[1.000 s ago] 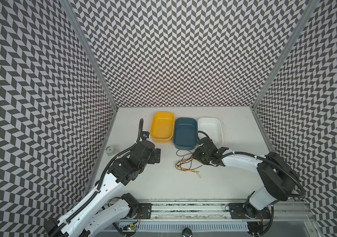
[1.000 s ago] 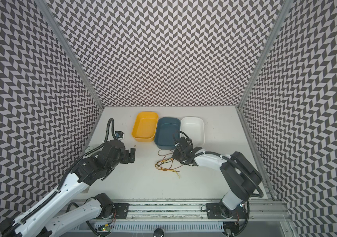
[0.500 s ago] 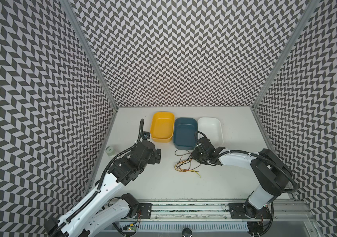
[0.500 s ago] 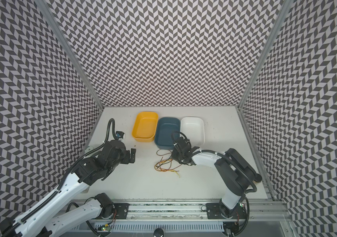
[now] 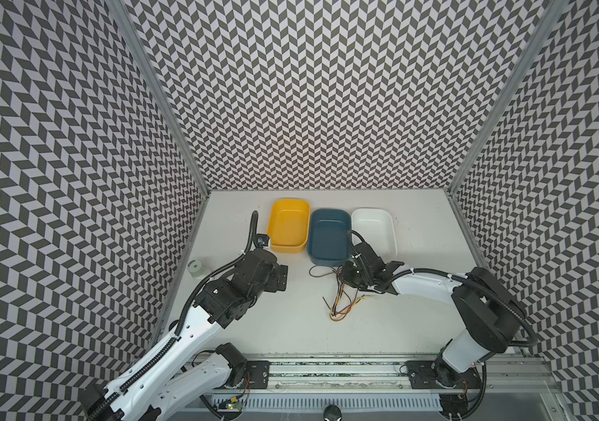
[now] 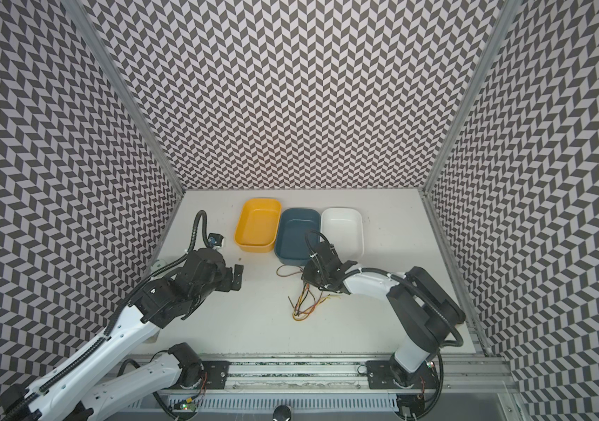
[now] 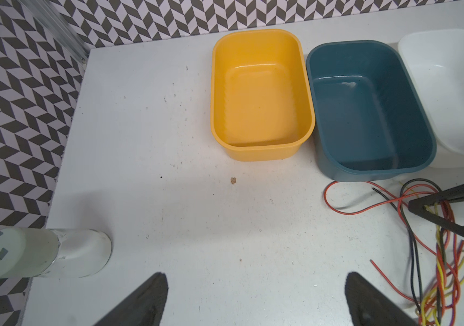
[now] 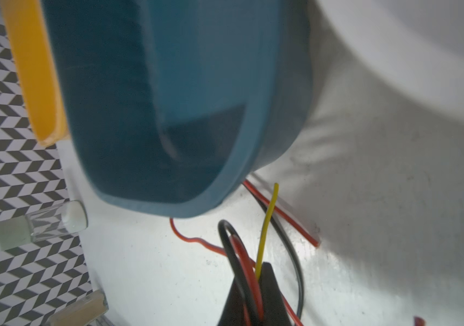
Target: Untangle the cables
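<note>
The cables (image 5: 341,302) (image 6: 307,304) lie as a loose tangle of red, orange, yellow and black wires on the white table, just in front of the blue tray. My right gripper (image 5: 345,279) (image 6: 309,277) sits low at the tangle's far end. In the right wrist view it (image 8: 253,273) is shut on a yellow, a red and a black strand (image 8: 264,225). My left gripper (image 5: 283,277) (image 6: 238,279) hovers to the left of the cables, apart from them. Its jaws stand wide open and empty over bare table (image 7: 256,282). The cables (image 7: 439,254) show at the edge of that view.
A yellow tray (image 5: 288,249), a blue tray (image 5: 327,260) and a white tray (image 5: 392,233) stand side by side at the back, all empty. A small capped jar (image 5: 196,268) lies by the left wall. Patterned walls enclose the table on three sides.
My right gripper has closed on the cable strands at the tangle's far end. The left arm has stayed where it was.
</note>
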### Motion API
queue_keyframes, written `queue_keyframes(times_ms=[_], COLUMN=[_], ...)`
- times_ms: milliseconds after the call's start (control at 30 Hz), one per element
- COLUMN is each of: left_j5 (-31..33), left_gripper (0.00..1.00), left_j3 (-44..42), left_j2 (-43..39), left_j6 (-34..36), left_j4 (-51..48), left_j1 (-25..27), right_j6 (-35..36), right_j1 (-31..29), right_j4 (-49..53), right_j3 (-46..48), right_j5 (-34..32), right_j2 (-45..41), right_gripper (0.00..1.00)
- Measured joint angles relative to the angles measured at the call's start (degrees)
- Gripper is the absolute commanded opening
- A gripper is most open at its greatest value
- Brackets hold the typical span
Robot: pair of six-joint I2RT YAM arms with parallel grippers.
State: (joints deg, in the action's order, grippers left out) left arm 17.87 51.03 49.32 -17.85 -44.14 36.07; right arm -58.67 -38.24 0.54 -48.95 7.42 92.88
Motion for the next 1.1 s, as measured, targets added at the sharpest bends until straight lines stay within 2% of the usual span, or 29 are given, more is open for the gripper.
queue_keyframes(times_ms=[300, 600, 900, 1100], left_j5=[-7.69, -25.73, -41.05, -47.30], left_gripper=[1.00, 1.00, 1.00, 1.00], left_j3=[-0.04, -3.43, -4.90, -4.92], left_j2=[-2.56, -10.78, -5.79, -2.27], left_j6=[1.46, 2.54, -2.12, -2.25], left_j4=[1.29, 8.26, 18.56, 21.49], left_j1=[2.14, 4.87, 5.01, 5.25], right_j6=[7.21, 17.11, 23.32, 25.40], right_j1=[0.00, 0.00, 0.00, 0.00], right_j4=[-0.96, -2.21, -1.99, -2.56], right_j3=[2.38, 2.45, 2.16, 1.49], right_j5=[8.35, 18.47, 29.38, 35.76], right_j2=[-12.55, -23.56, -25.09, -25.09], right_gripper=[0.00, 0.00, 0.00, 0.00])
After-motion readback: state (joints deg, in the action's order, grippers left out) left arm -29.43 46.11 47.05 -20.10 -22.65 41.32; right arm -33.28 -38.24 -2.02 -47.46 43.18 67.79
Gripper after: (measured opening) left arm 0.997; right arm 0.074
